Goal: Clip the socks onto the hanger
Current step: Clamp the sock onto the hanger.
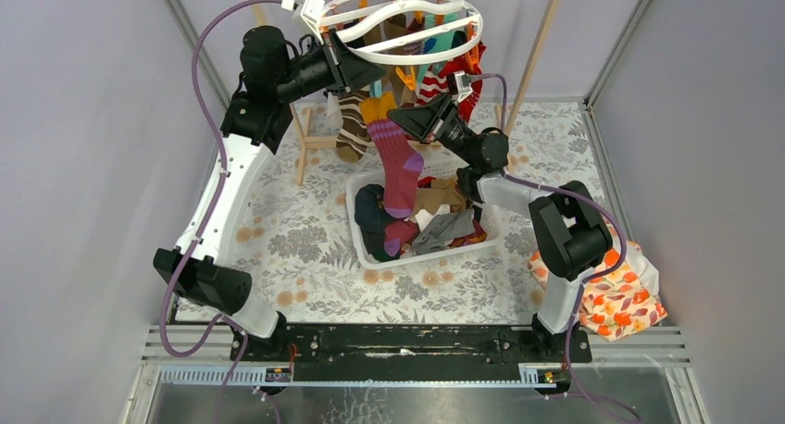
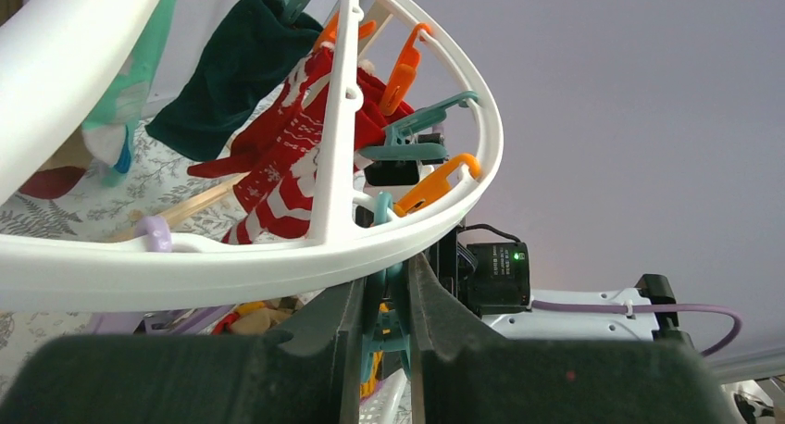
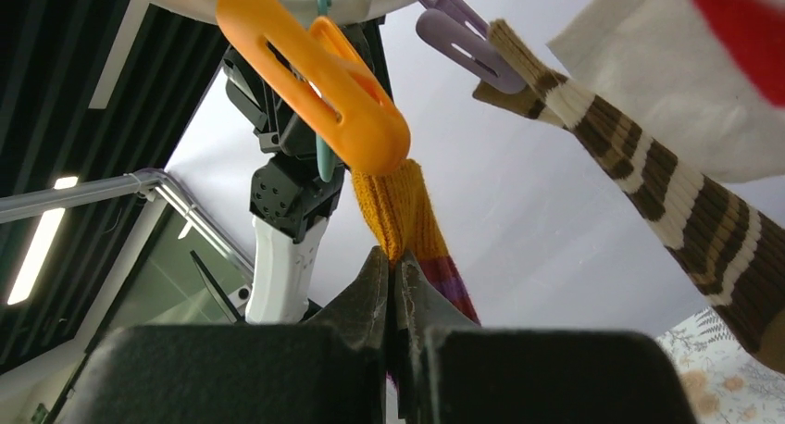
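Hung socks (image 1: 398, 160) crowd under hanger (image 1: 478, 21), basket (image 1: 355, 226) below; open table (image 1: 296, 222) left of basket

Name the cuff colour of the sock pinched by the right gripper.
Mustard orange; the cuff shows best in the right wrist view.

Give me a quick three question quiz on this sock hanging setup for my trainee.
1. True or false: the right fingers pinch the orange cuff of the magenta sock.
2. What do the left fingers squeeze? A: a teal clip on the hanger. B: a red striped sock. C: the wooden rack.
3. Fill in: the loose socks lie in the white ___.
Key: 1 true; 2 A; 3 basket.
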### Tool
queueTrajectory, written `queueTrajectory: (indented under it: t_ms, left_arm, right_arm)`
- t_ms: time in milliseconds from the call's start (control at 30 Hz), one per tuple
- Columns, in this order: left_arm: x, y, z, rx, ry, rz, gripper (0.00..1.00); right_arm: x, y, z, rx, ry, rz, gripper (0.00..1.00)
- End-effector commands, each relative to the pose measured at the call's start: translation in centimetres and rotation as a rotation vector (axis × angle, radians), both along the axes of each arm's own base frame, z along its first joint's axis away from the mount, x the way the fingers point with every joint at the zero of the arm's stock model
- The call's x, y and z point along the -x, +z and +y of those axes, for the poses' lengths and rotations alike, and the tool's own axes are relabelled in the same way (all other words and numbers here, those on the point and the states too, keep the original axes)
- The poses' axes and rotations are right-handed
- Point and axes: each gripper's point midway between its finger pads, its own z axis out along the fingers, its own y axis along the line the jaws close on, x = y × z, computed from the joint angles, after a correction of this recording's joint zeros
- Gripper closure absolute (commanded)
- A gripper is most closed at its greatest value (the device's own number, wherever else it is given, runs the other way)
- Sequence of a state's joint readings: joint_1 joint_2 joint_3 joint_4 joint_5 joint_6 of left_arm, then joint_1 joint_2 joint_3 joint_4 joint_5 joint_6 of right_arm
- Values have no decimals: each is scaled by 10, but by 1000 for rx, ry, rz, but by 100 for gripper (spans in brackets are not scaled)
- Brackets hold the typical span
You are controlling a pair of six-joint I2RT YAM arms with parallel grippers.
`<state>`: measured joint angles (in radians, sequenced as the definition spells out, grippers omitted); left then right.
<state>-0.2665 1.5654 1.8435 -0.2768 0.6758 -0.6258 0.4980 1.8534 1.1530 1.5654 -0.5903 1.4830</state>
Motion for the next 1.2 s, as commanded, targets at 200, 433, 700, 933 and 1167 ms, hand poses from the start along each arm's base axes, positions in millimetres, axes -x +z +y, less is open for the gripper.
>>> queueTrajectory:
  t_ms: [200, 433, 700, 933, 1167]
  left_arm:
    - [26, 16, -10, 37, -134, -43, 100]
    - [27, 19, -9, 42, -145, -56, 100]
    - [27, 22, -6, 51, -145, -58, 100]
    - [27, 18, -7, 54, -154, -44, 100]
    - [28, 21, -5, 53, -151, -55, 100]
  right_arm:
    - [23, 50, -15, -122, 26, -168, 100]
    - [28, 52, -14, -113, 53, -176, 100]
    - [39, 55, -13, -91, 98, -197, 100]
    - [37, 62, -14, -106, 100, -203, 100]
    - [38, 61, -14, -101, 108, -202, 100]
